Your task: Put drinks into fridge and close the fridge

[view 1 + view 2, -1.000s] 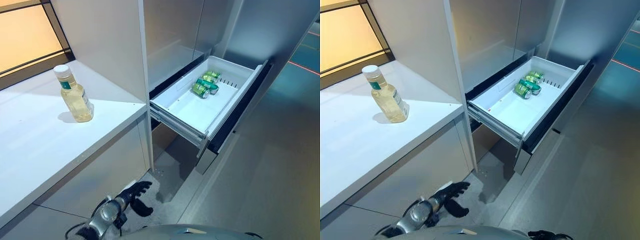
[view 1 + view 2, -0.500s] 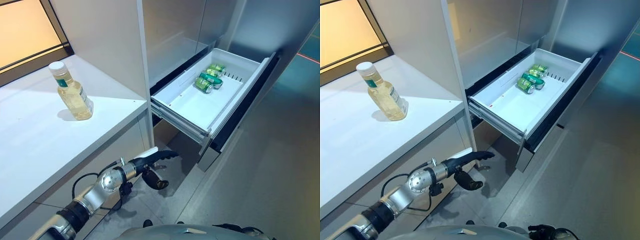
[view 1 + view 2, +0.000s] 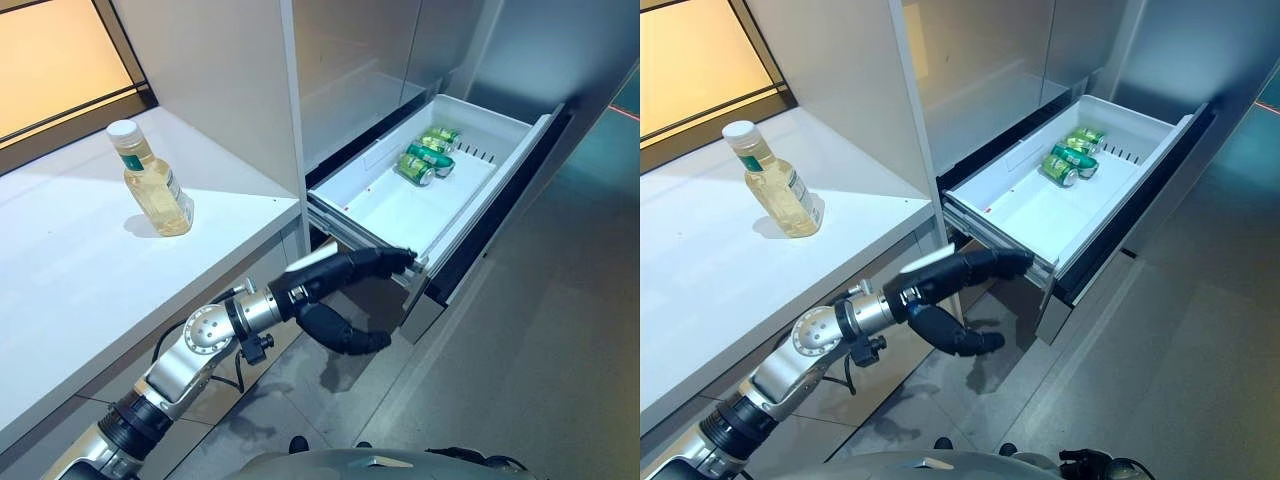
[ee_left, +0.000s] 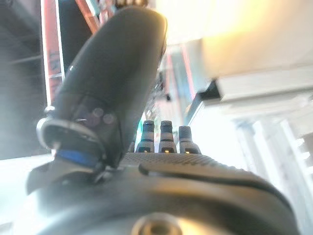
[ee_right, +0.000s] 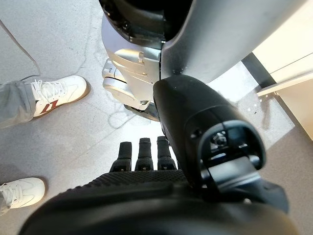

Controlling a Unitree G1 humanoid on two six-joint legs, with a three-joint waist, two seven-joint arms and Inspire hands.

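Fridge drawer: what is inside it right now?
The open fridge drawer holds green cans lying on their sides at its far end; the rest of its white floor is bare. The left hand reaches its front corner. Below the drawer is the floor.

White drawer (image 3: 400, 215), green cans (image 3: 425, 160) — pale-yellow bottle (image 3: 152, 185), white cap.

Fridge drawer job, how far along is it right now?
Done: green cans lie in the open fridge drawer. In hand: the left hand, fingers straight, reaches to the drawer's front edge. Left: the bottle stands on the white counter, and the drawer needs closing. The right hand hangs open, idle.
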